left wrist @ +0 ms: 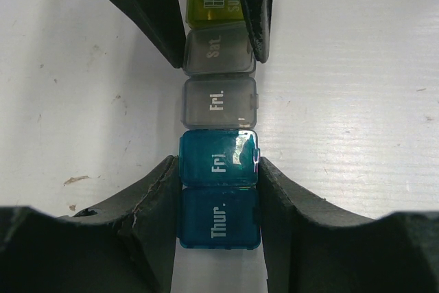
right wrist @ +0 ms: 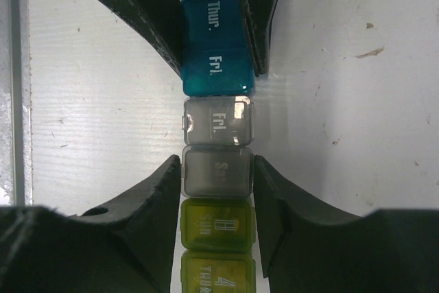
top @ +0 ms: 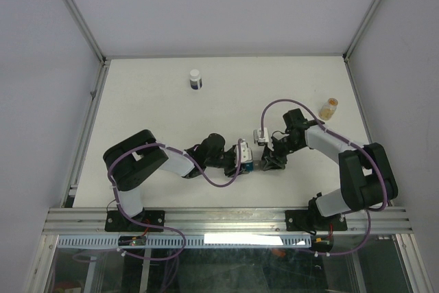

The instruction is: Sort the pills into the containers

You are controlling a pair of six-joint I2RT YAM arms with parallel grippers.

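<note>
The containers form one strip of joined lidded compartments, running from blue "Thur." through teal and grey to yellow-green, lying on the white table between the two arms. My left gripper is shut on the blue and teal end, its fingers pressed against both sides. My right gripper is shut on the grey "Sat" compartment, with the yellow-green ones just behind it. All lids are shut. In the top view the two grippers face each other near the table's middle front. No pills are in view.
A white-capped bottle with a dark label stands at the far middle of the table. A small amber bottle stands at the right, behind the right arm. Purple cables loop over both arms. Cage walls bound the table.
</note>
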